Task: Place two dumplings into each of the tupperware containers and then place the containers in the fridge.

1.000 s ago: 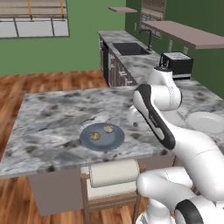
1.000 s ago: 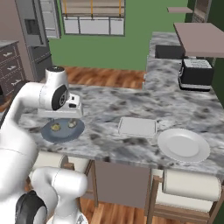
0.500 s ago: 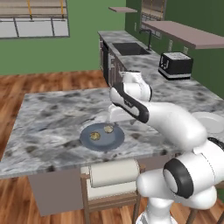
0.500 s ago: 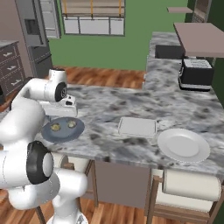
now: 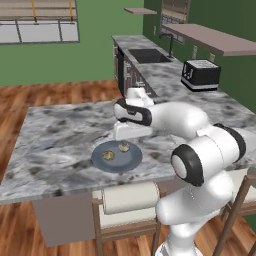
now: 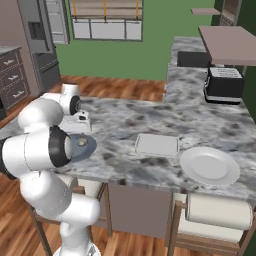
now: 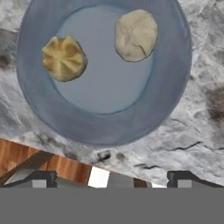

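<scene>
Two dumplings (image 7: pixel 98 45) lie on a round blue-grey plate (image 7: pixel 100 127) directly under the hand, just ahead of its fingertips in the hand view. One is golden and pleated (image 7: pixel 64 58); the other is paler and smooth (image 7: pixel 136 35). They sit apart from each other, both well inside the plate's rim.

The gripper (image 7: pixel 111 178) hangs above the near edge of the plate, jaws spread wide and holding nothing, with the two dark tips standing far apart at the bottom of the hand view. The hand points down at the marble island counter (image 5: pixel 60 135). In the left base view the hand (image 5: pixel 131 131) is just above the plate (image 5: pixel 116 156), and the forearm reaches out nearly level from the elbow toward it. In the right base view the arm folds back on itself, with the hand (image 6: pixel 81 121) low over the counter beside the plate's edge (image 6: pixel 88 146).

A shallow translucent tupperware container (image 6: pixel 156 145) lies flat on the counter well off to the hand's right, and a round white plate (image 6: pixel 209 166) sits beyond it. The fridge (image 6: pixel 39 44) stands tall and grey across the room, past the hand and to the left in the right base view. A black toaster (image 6: pixel 225 84) rests on the far counter. Stools (image 5: pixel 129 210) are tucked beneath the island's near edge.
</scene>
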